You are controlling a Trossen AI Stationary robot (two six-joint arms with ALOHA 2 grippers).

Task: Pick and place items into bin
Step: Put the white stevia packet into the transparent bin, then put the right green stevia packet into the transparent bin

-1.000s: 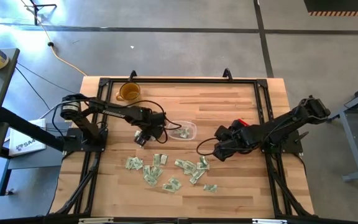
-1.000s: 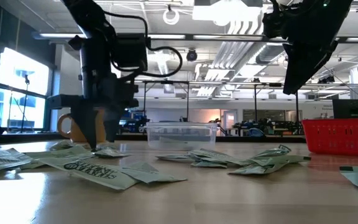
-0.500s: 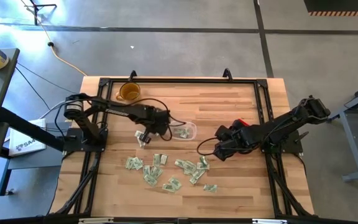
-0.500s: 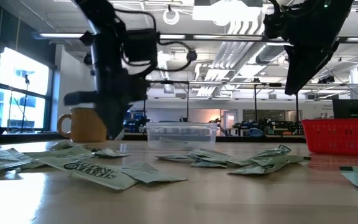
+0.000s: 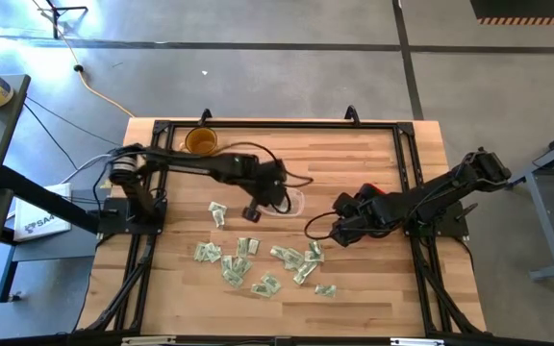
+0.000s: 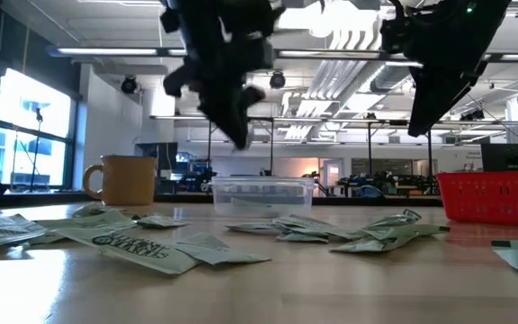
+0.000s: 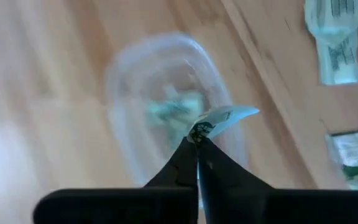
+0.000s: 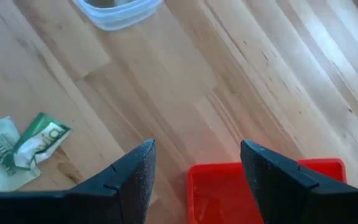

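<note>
My left gripper is shut on a small pale green and white packet and hangs above the clear bin, which holds at least one packet. In the high view this gripper is at the bin's left end. The low view shows it well above the bin. Several more packets lie flat on the wood nearer the front edge, and one lies left of the bin. My right gripper waits open to the right of the bin. My left gripper pinches one end of the packet between its two fingertips, coming from above and slanting down. The rest of the packet sticks out past the fingertips, lifted clear of the table and over the bin.
A red mesh basket sits just beyond my right gripper. An amber mug stands at the table's far left. Bare wood lies between the bin and the far edge.
My left gripper has shut on a packet left of the bin, risen from the table and moved toward the table's right edge until it is over the bin. The packet has come up clear of the wood with it.
</note>
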